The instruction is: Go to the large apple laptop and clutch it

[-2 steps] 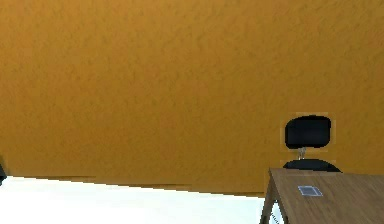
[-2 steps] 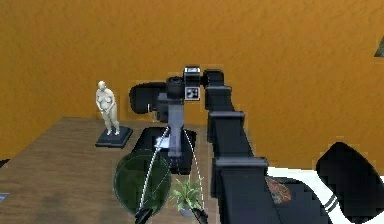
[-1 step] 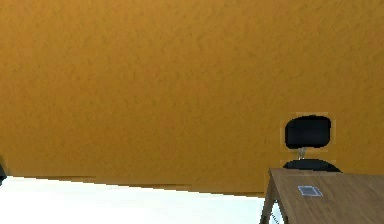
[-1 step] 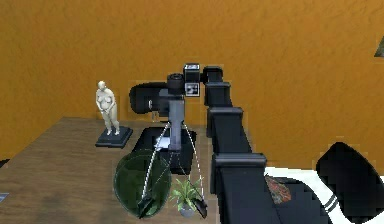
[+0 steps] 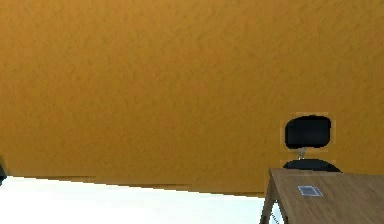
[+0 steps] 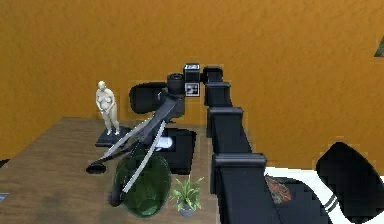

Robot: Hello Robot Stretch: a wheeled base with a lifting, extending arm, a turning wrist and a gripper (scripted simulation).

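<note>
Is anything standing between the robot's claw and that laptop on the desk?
The green vase does. The gripper appears right by the laptop; the statue and small plant stand off to the sides.

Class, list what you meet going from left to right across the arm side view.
From the left: statue → green glass vessel → potted plant → arm → black chair.

Wooden desk (image 6: 50, 150), pale statuette (image 6: 106, 105), dark laptop (image 6: 152, 133), green glass vase (image 6: 143, 186), small potted plant (image 6: 187, 196)
</note>
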